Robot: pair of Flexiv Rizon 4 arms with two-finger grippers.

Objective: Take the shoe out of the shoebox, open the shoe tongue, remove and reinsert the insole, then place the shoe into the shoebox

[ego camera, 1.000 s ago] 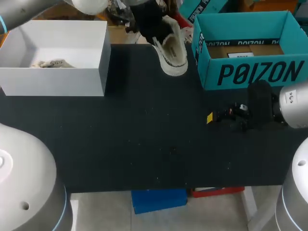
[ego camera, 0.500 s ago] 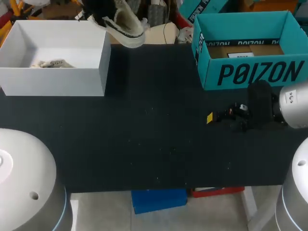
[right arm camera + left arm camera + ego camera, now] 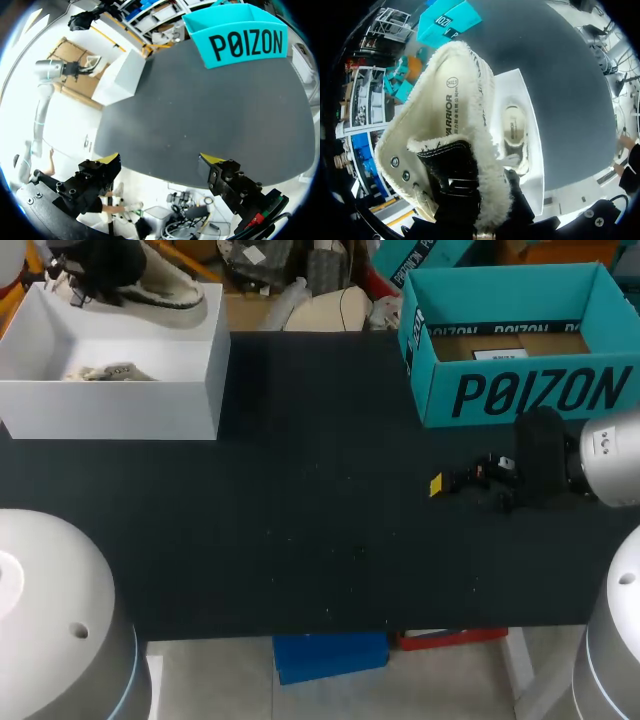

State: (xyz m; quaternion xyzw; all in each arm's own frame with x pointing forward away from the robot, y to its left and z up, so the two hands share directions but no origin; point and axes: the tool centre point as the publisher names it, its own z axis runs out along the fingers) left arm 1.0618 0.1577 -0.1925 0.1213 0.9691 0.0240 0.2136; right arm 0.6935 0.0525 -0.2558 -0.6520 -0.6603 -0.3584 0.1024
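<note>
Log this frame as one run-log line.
left gripper: shut on shoe, above white shoebox | right gripper: open, over table near teal box | white shoebox: second shoe inside

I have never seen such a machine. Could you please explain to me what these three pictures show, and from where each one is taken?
This is a robot with two arms working at a black table. One picture looks down from a camera above and behind the robot. The two round pictures come from small cameras on its wrists, looking out along the fingers. On the table stand a white box, with one pale shoe lying inside it, and an open teal box. The left gripper holds a second shoe, lined with fleece, in the air above the far side of the white box. The right gripper is open and empty, over the table in front of the teal box.
</note>
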